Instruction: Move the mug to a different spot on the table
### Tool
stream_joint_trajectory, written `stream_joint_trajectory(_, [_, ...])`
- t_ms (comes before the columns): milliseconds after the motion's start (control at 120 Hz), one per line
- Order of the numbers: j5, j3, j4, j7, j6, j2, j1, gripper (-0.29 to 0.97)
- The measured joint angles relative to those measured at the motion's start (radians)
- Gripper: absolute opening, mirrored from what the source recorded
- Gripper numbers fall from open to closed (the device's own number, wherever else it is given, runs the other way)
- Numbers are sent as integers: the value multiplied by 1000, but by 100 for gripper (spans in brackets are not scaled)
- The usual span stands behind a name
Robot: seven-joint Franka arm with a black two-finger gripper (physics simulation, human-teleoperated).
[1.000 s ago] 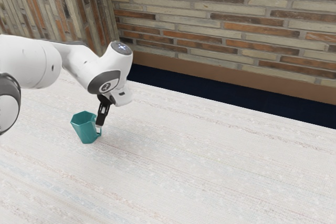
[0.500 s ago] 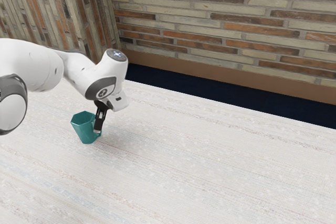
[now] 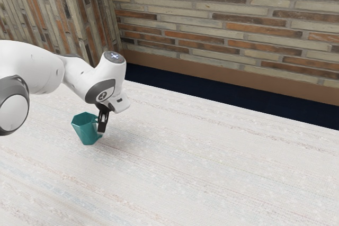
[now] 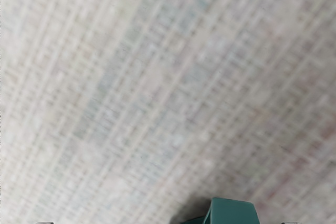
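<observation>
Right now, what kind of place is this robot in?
It looks like a pretend room made on a computer, maybe a corner of a workshop or lab. There's a brick wall behind, a big pale table, and a white robot arm reaching down to a mug.

The teal mug point(image 3: 85, 127) (faceted sides, narrowing toward its base) sits mouth-up on the pale worktop point(image 3: 212, 162), near the exterior view's left, leaning slightly. The wrist view catches its edge point(image 4: 231, 211).

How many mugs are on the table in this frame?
1. The teal mug stands on the table toward the exterior view's left, beside the hand. None seems hidden.
</observation>
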Motion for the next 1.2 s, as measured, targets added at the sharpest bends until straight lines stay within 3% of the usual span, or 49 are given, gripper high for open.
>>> stream_joint_trajectory(192, [-3, 0, 0, -3, 5, 0, 0, 24])
stream_joint_trajectory(400, [-3, 0, 0, -5, 7, 0, -1, 7])
stream_joint_trajectory(825, [3, -1, 0, -15, -13, -17, -32, 0])
stream_joint_trajectory(1200, [5, -2, -15, -24, -129, -49, -205, -1])
